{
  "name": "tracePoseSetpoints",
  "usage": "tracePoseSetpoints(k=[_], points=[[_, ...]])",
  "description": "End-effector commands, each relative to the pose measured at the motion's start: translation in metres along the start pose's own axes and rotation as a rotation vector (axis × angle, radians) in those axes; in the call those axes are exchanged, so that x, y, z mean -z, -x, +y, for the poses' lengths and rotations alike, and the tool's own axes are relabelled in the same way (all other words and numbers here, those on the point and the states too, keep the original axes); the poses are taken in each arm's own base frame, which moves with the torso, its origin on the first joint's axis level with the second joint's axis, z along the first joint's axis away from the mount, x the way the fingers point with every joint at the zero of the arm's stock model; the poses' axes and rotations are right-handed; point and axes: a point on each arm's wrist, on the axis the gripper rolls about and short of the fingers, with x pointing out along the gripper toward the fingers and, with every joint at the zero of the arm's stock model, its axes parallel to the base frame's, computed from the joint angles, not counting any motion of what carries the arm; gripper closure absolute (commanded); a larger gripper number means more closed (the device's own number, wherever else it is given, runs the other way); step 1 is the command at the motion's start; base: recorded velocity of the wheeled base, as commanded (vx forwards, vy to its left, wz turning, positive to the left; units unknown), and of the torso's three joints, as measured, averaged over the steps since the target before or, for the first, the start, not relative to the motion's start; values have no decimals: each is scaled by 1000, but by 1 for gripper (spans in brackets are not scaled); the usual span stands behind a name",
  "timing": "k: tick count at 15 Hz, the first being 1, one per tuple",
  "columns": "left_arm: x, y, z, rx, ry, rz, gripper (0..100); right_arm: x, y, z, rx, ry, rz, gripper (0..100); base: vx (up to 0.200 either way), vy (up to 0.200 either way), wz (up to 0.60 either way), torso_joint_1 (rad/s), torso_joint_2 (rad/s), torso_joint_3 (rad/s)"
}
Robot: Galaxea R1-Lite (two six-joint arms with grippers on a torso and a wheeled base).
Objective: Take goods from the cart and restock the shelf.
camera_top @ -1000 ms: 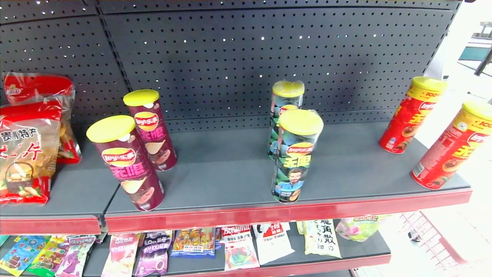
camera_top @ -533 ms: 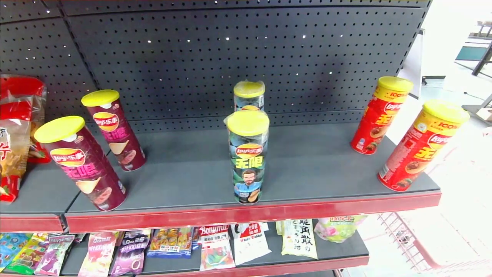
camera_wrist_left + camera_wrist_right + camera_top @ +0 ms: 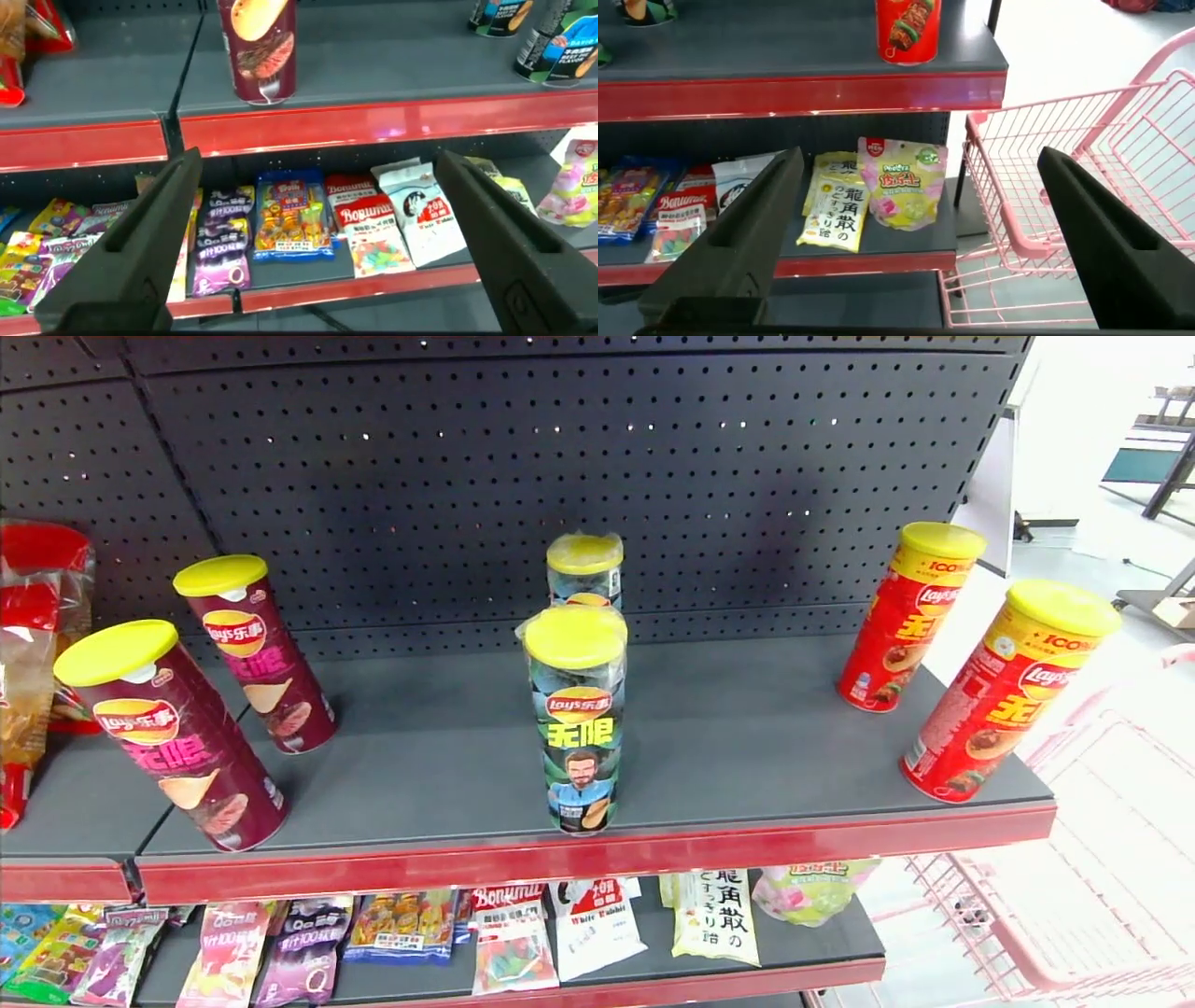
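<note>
The grey shelf with a red front edge (image 3: 597, 849) carries upright chip cans: two maroon ones (image 3: 173, 733) on the left, two green-blue ones (image 3: 577, 714) in the middle and two red ones (image 3: 1013, 686) on the right. A pink wire cart (image 3: 1102, 859) stands to the right of the shelf, and no goods are visible in the cart (image 3: 1083, 187). My left gripper (image 3: 318, 247) is open and empty, facing the lower shelf below a maroon can (image 3: 257, 51). My right gripper (image 3: 920, 238) is also open and empty, near the shelf's right end beside the cart.
Flat snack packets (image 3: 513, 933) lie in a row on the lower shelf. Large red snack bags (image 3: 28, 644) stand at the upper shelf's far left. A dark pegboard (image 3: 560, 457) backs the shelf. Bare shelf floor lies between the can groups.
The head camera has turned to the right, so the whole picture has shifted left and more of the pink cart has come into view. The cans stand as before.
</note>
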Motion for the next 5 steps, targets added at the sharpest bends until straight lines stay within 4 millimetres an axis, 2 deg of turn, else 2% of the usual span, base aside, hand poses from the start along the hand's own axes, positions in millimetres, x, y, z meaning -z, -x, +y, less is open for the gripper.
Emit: tracePoseSetpoints(k=[1,5], points=[[0,0,0,-1,-1,1,0,0,0,0,0,1,-1,0,0,0,0,0,0,0],[0,0,0,-1,0,1,0,0,0,0,0,2,-1,0,0,0,0,0,0,0]])
